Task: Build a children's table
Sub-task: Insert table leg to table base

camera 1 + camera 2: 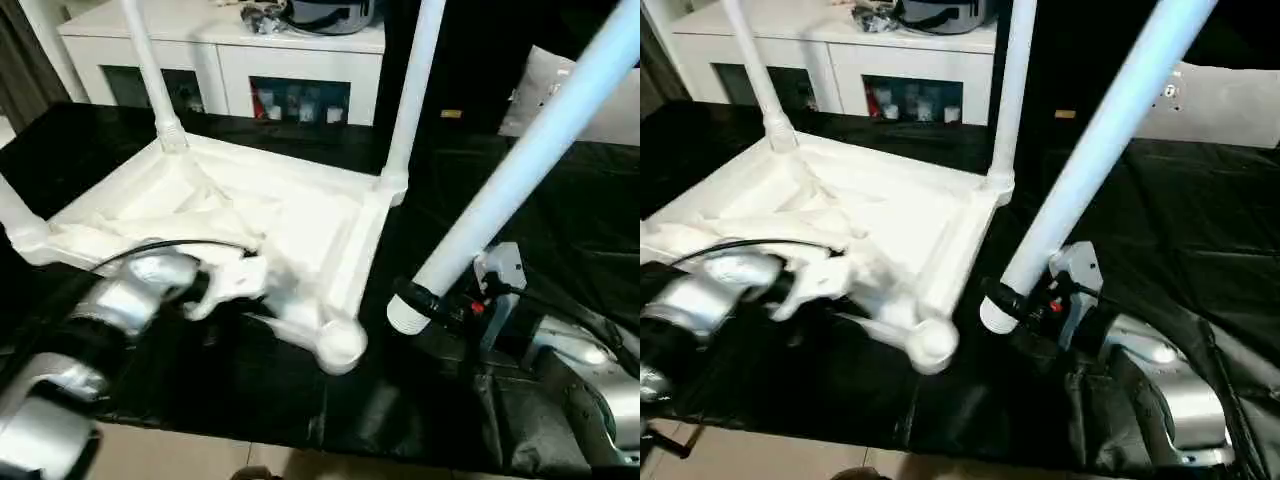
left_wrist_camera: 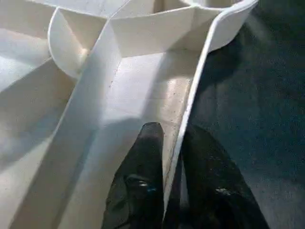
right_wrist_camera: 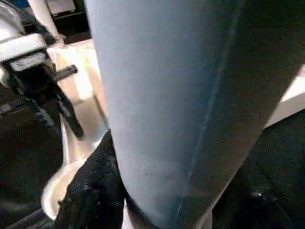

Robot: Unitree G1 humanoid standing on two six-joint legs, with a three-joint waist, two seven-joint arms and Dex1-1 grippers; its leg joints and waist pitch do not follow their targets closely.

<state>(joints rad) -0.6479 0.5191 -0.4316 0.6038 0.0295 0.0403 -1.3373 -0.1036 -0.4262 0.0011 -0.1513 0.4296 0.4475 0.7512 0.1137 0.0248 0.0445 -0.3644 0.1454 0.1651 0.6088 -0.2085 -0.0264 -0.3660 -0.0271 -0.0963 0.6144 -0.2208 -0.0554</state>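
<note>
Fingers (image 2: 143,176) of the left gripper (image 2: 172,157) straddle the thin side wall of the upturned table top (image 1: 290,225), one inside the rim and one outside, narrowly set and pinching that wall near the empty round corner socket (image 1: 340,345) at the front edge of the black-covered bench (image 1: 560,230). Right gripper (image 1: 440,300) clasps the thick end of a loose white leg (image 1: 520,165), which slants up and away just beside that socket, its end above the bench. Three further legs (image 1: 415,85) stand upright in the other corner sockets. White cabinet (image 1: 230,60) lies beyond the bench's far edge.
</note>
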